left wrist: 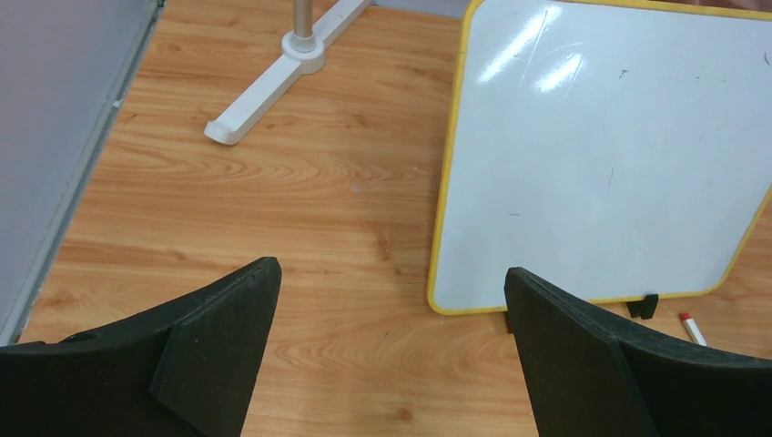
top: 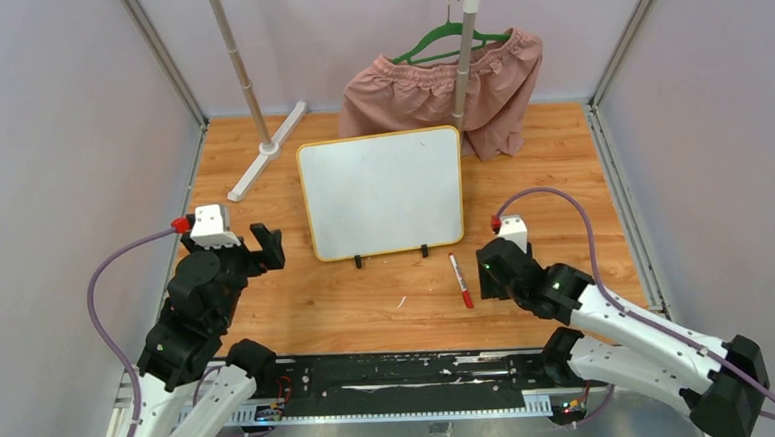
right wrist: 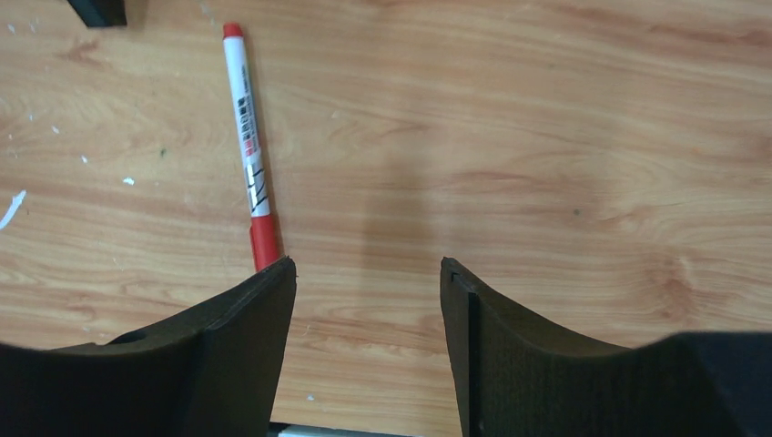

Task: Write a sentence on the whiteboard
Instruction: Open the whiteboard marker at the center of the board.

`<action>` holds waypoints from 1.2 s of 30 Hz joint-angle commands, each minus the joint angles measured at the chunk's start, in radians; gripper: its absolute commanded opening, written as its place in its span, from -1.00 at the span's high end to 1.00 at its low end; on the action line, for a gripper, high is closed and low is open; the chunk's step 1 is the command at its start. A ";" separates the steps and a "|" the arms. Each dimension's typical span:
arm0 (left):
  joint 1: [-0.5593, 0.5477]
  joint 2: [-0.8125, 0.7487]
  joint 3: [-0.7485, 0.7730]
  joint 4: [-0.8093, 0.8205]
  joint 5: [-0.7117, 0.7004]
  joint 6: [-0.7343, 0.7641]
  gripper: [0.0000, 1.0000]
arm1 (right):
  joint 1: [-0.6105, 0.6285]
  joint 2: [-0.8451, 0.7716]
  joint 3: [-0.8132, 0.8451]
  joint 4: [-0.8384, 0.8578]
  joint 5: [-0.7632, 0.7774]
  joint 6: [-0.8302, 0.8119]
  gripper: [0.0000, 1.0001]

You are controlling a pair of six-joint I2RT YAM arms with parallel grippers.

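left tool [left wrist: 391,270] jaws wide apart; right tool [right wrist: 369,266] jaws parted, apparently empty, held low

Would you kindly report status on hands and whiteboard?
Left hand open, empty. Right hand open, empty, red marker on table just beside it. Whiteboard no writing, propped on its feet. Nothing between hand and marker.

Wooden table [top: 348,303]: whiteboard [top: 382,192], red marker [top: 460,280], white stand base [top: 268,151].

Marker [left wrist: 690,326] slightly behind left claw [left wrist: 391,269]
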 commanded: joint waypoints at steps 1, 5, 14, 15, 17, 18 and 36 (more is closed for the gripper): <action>-0.013 -0.013 0.002 0.029 0.010 0.012 -1.00 | -0.009 0.085 -0.008 0.092 -0.152 -0.028 -0.27; -0.014 -0.013 0.000 0.031 0.008 0.012 -1.00 | -0.009 0.169 0.011 0.134 -0.171 -0.059 -0.26; -0.016 -0.013 -0.001 0.032 0.010 0.013 -1.00 | -0.009 0.333 0.056 0.196 -0.239 -0.100 -0.12; -0.017 -0.013 -0.001 0.032 0.010 0.013 -1.00 | -0.010 0.346 0.065 0.198 -0.241 -0.103 -0.12; -0.017 -0.014 -0.003 0.034 0.010 0.013 -1.00 | -0.010 0.374 0.079 0.201 -0.240 -0.109 -0.11; -0.017 -0.014 -0.003 0.034 0.010 0.013 -1.00 | -0.010 0.389 0.085 0.204 -0.238 -0.112 -0.11; -0.024 -0.017 -0.007 0.038 0.008 0.015 -1.00 | -0.080 0.627 0.154 0.289 -0.282 -0.140 0.29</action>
